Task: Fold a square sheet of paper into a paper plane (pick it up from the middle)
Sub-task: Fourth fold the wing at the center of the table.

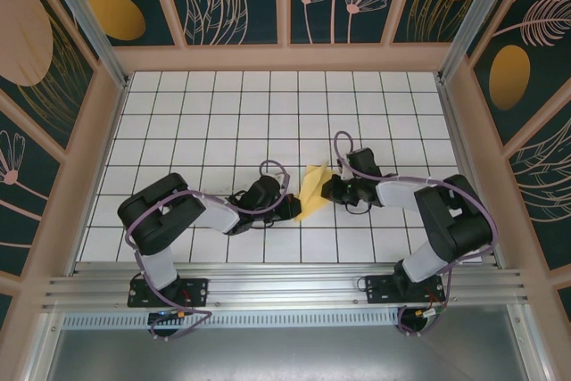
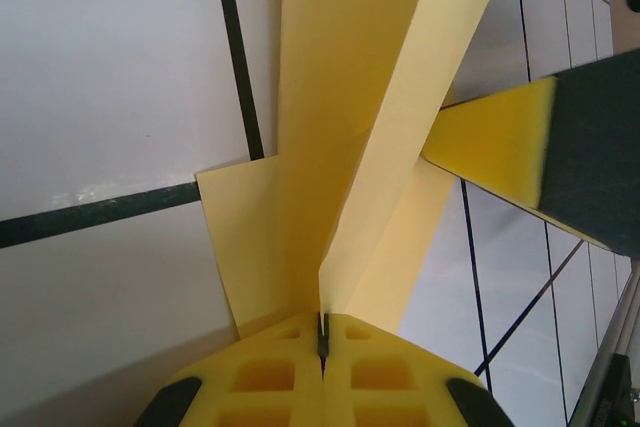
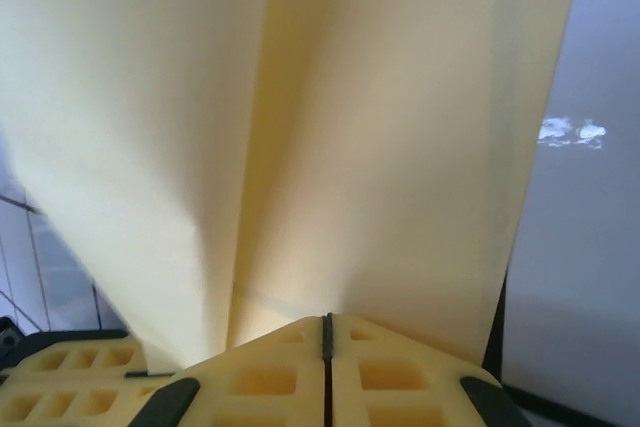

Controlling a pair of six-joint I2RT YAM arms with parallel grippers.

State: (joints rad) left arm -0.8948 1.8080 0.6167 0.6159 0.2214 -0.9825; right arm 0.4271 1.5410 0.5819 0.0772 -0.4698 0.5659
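The yellow paper plane (image 1: 312,192) lies folded and narrow on the white grid table between my two grippers. My left gripper (image 1: 293,209) is at its near left end. In the left wrist view the jaws (image 2: 322,335) are shut on the paper's raised central ridge (image 2: 375,167), with a flap spreading to each side. My right gripper (image 1: 328,186) is at the paper's right side. One of its fingers (image 2: 520,142) reaches in under the right flap. In the right wrist view its tips (image 3: 326,332) are shut and pressed against the paper (image 3: 330,127); no paper shows between them.
The white grid table (image 1: 223,104) is walled by wooden frames with patterned panels at the back and both sides. An aluminium rail (image 1: 285,287) carrying both arm bases runs along the near edge. The left gripper's yellow finger (image 3: 60,387) shows low left in the right wrist view.
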